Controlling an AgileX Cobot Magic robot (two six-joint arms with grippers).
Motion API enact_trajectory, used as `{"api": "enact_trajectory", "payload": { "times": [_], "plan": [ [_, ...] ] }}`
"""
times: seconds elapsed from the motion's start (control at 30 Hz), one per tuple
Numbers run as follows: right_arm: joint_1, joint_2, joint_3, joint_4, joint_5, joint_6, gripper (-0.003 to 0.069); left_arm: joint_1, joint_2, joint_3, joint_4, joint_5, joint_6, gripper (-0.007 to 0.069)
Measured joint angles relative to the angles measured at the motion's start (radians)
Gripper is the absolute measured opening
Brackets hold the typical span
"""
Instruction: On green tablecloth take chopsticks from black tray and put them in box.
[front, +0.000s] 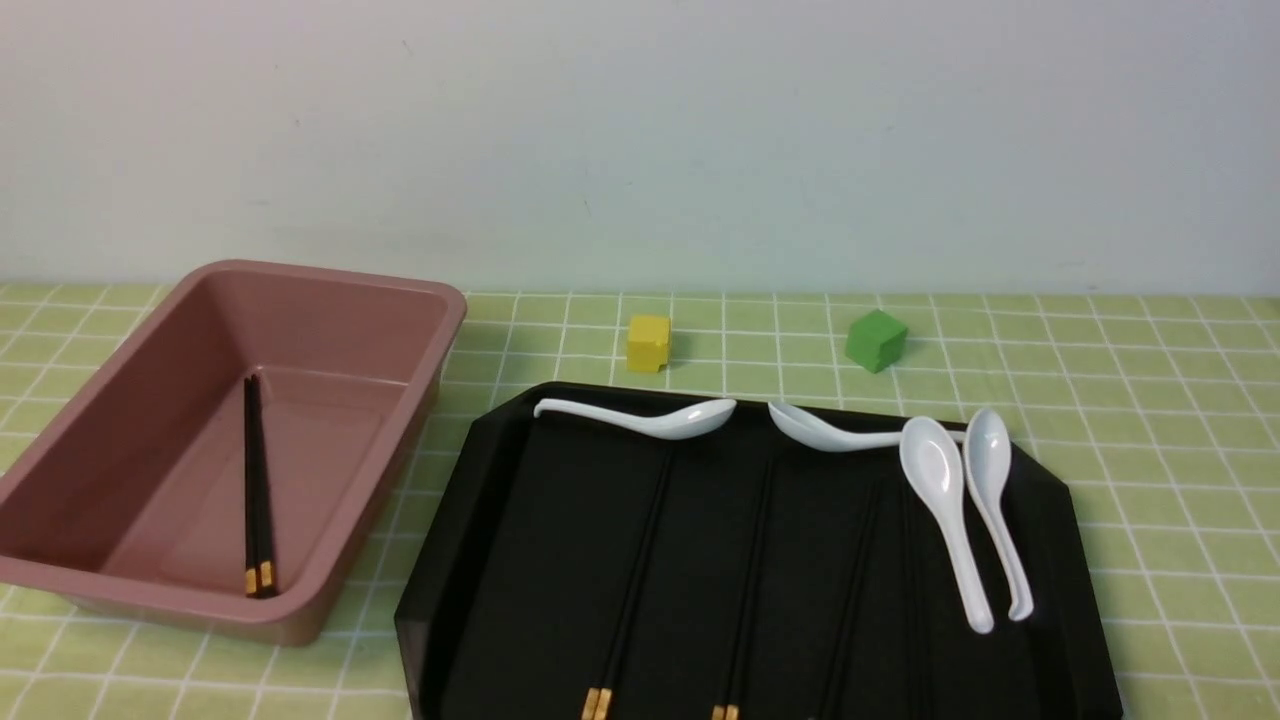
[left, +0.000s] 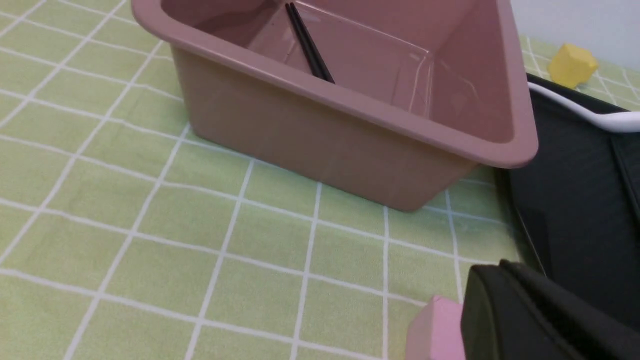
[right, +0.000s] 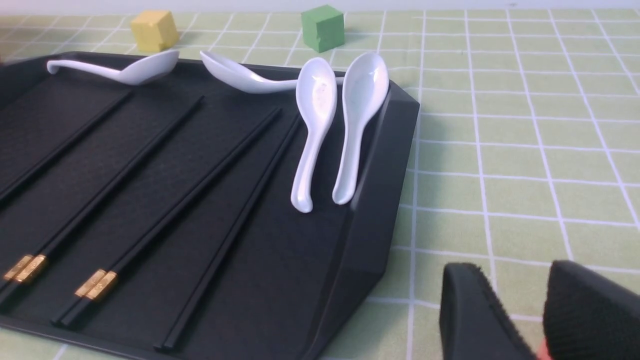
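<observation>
The green tablecloth (front: 1150, 420) covers the table. The black tray (front: 500, 560) lies at front centre with several pairs of black chopsticks (front: 630, 590) lengthwise on it, gold bands towards me; they also show in the right wrist view (right: 150, 210). The pink box (front: 440, 300) stands left of the tray with one pair of chopsticks (front: 255, 480) inside, also seen in the left wrist view (left: 307, 45). Neither gripper shows in the front view. My left gripper (left: 495, 270) is shut and empty, low over the cloth between box (left: 310, 145) and tray (left: 575, 200). My right gripper (right: 515, 272) is open and empty over the cloth, beside the tray's rim (right: 370, 210).
Several white spoons (front: 945, 510) lie along the tray's far edge and right side. A yellow cube (front: 648, 342) and a green cube (front: 876, 340) sit behind the tray. A pink block (left: 435, 330) shows beside the left fingers. A pale wall stands behind the table.
</observation>
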Motion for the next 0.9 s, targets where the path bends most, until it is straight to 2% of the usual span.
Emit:
{"api": "enact_trajectory", "payload": {
  "times": [0.17, 0.9],
  "plan": [
    [-0.001, 0.0, 0.0, 0.0, 0.0, 0.0, 0.024, -0.044, 0.0, 0.001, 0.0, 0.0, 0.0, 0.0004],
    [-0.001, 0.0, 0.0, 0.0, 0.0, 0.0, 0.024, -0.045, 0.0, 0.001, 0.0, 0.0, 0.0, 0.0024]
  ]
}}
